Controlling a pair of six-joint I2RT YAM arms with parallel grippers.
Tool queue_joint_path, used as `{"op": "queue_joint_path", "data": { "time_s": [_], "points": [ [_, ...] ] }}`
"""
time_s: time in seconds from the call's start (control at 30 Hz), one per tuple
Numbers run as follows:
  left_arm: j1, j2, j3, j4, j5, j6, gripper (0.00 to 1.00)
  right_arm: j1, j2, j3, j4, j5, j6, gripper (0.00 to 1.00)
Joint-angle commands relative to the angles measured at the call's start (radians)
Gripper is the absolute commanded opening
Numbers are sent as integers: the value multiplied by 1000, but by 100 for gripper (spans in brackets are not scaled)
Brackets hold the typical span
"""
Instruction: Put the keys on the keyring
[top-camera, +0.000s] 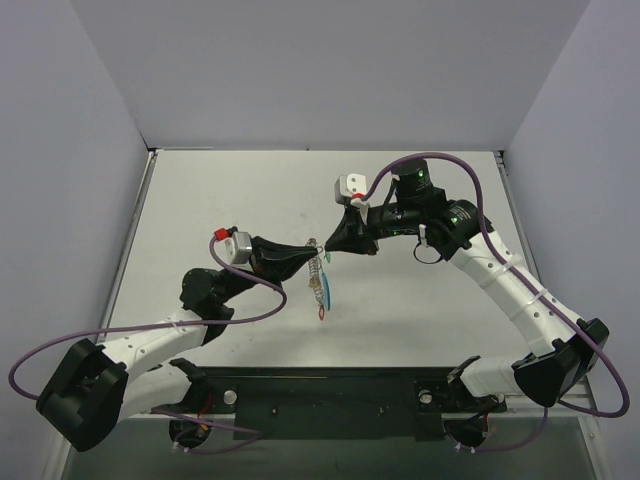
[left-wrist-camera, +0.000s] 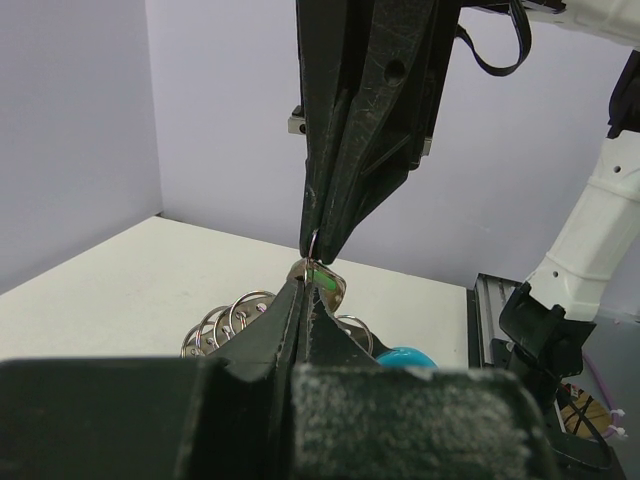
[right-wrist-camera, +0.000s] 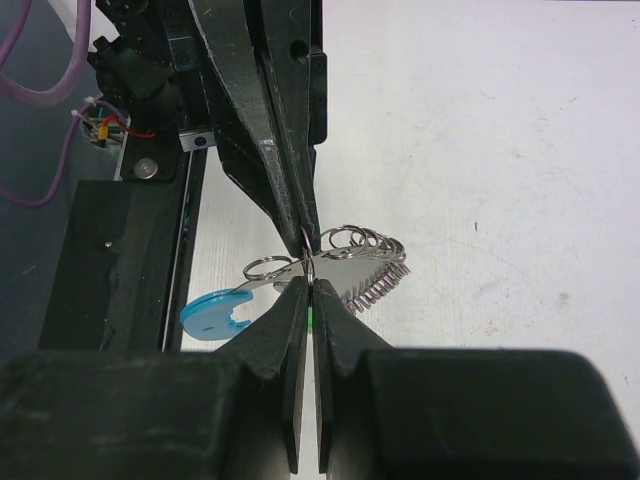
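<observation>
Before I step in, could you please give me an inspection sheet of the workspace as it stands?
Surface: white table, faint scuffs.
Job's things: keyring with its wire coil, a green key and a blue tag, all hanging where the two arms' tips meet.
Clutter: nothing seen.
End effectors: left end effector and right end effector are both shut, tip to tip on the keyring; which piece each pinches cannot be told.
Cables: purple cables loop off both arms.
Surroundings: plain walls on three sides; black base rail at the near edge.
</observation>
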Motion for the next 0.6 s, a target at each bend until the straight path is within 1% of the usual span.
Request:
{"op": "queue_joint_path", "data": {
  "time_s": [0.0, 0.33, 0.57],
  "points": [
    [4, 4, 32, 76, 18, -16, 0, 10, -2, 0, 40, -51, 10, 0],
    [4, 1, 51, 59, 29, -5, 0, 18, 1, -1, 22, -48, 5, 0],
    [4, -1, 57, 44, 29, 1, 0, 24, 4, 11, -13, -35, -28, 0]
  ]
}}
